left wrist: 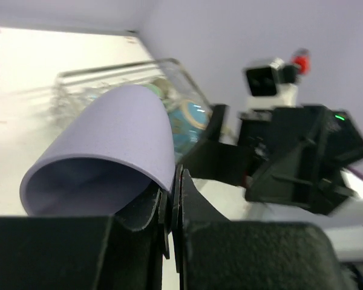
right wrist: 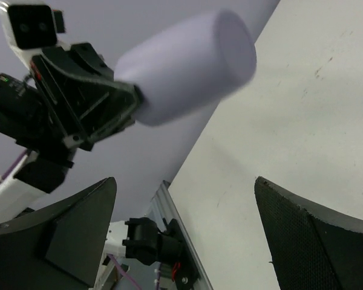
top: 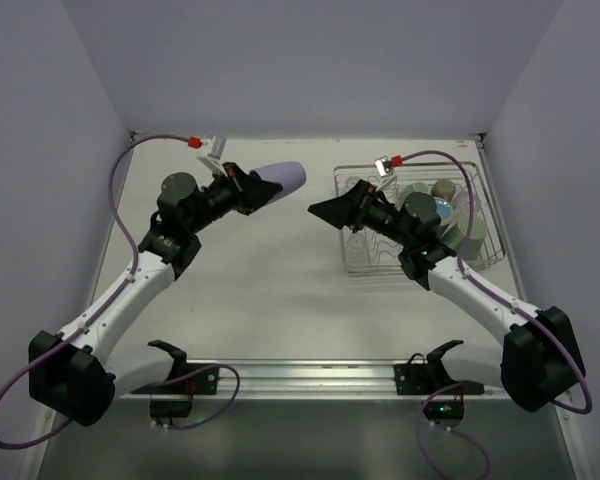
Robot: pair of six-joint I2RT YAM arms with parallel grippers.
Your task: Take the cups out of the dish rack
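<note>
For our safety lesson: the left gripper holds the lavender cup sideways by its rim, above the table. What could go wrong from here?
1. The left gripper pinches only the thin wall of the cup, so it could slip and drop onto the table.
2. The open right gripper hangs close by; either arm moving could bump the cup.
</note>
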